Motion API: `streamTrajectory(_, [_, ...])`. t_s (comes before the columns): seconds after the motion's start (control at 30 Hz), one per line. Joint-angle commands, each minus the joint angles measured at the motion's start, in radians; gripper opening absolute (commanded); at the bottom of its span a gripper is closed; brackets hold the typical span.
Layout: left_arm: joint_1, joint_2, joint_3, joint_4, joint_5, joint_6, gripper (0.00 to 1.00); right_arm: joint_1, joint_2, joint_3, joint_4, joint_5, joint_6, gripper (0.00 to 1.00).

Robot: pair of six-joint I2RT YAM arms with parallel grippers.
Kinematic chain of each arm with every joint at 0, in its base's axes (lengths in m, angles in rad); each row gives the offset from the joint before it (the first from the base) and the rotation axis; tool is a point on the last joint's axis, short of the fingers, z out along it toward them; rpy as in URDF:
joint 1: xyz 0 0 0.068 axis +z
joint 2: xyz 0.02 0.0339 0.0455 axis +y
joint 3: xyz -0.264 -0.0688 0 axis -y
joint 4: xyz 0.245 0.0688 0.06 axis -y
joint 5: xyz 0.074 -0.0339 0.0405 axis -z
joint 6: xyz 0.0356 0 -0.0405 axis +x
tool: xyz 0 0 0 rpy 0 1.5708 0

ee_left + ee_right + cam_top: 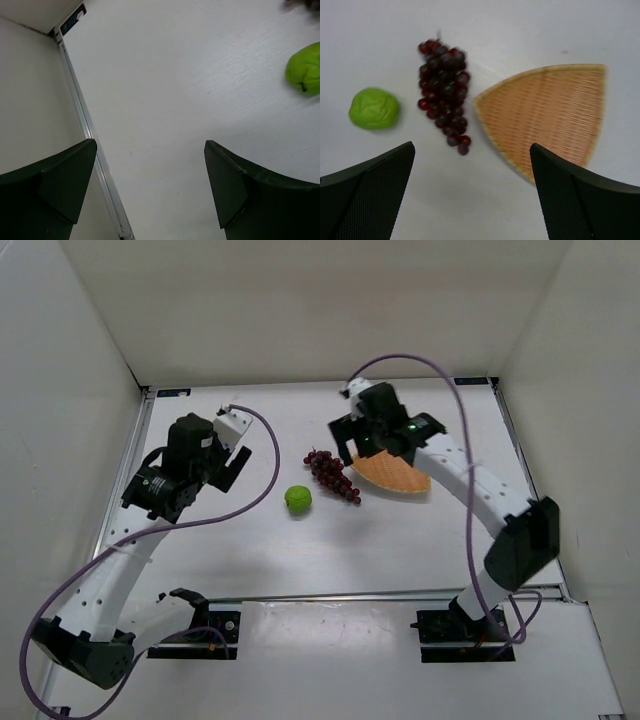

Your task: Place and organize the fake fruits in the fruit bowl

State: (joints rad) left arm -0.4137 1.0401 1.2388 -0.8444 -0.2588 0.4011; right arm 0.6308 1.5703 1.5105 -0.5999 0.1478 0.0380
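Note:
The green lime (pixel 298 499) lies on the white table, with the dark red grapes (pixel 332 474) just right of it and the woven fruit bowl (pixel 395 475) right of the grapes. The bowl is empty. My right gripper (pixel 347 443) hovers open over the table just behind the grapes and the bowl's left tip. Its wrist view shows the lime (pixel 374 108), grapes (pixel 444 90) and bowl (pixel 550 112) beyond its open, empty gripper (pixel 472 165). My left gripper (pixel 200 465) is open and empty at the left. Its own view shows the gripper (pixel 150 160) over bare table and the lime (pixel 305 67) far right.
White enclosure walls stand at the left, back and right. A metal rail (pixel 85 120) runs along the table's left edge, close to my left gripper. A purple cable (pixel 468 440) loops over the right arm.

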Motion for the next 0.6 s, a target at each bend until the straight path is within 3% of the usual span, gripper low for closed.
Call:
streamTrajectory(0.0, [0.01,-0.02,-0.041,0.047,-0.145,-0.094,0.99,0.092,0.104,0.057,-0.043,-0.172,-0.095,1.0])
streamTrajectory(0.23, [0.079,-0.068,-0.189,0.047,-0.076,-0.174,0.99,0.182,0.417,0.301,-0.063,-0.241,0.046,1.0])
streamTrajectory(0.37, [0.089,-0.068,-0.254,0.047,-0.054,-0.183,0.99,0.204,0.503,0.338,-0.063,-0.269,0.157,1.0])
streamTrajectory(0.57, [0.098,-0.068,-0.28,0.047,-0.045,-0.183,0.99,0.224,0.594,0.349,-0.081,-0.192,0.23,1.0])
